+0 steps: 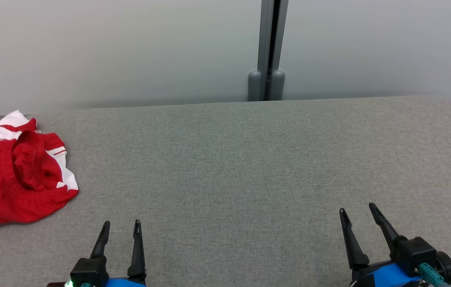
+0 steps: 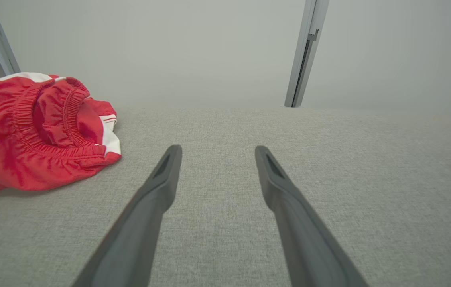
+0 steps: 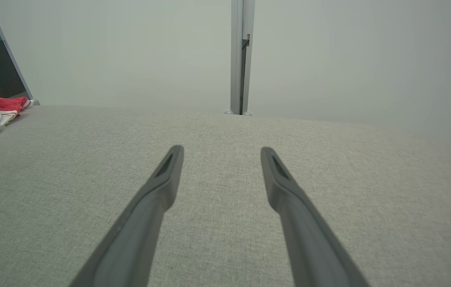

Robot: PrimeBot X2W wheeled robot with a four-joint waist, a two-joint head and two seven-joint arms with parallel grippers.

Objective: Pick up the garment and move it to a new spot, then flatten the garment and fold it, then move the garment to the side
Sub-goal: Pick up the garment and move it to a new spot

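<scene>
On grey fabric surface (image 1: 225, 159) by pale wall (image 1: 129, 48): crumpled red garment (image 1: 14, 175); left gripper (image 1: 122, 223), right gripper (image 1: 357, 208) spread wide, held nothing.

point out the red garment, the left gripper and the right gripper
red garment (image 1: 12, 181), head view, on the red fabric near its middle
left gripper (image 1: 122, 222), head view, midway between its open fingertips
right gripper (image 1: 356, 207), head view, midway between its open fingertips
</scene>
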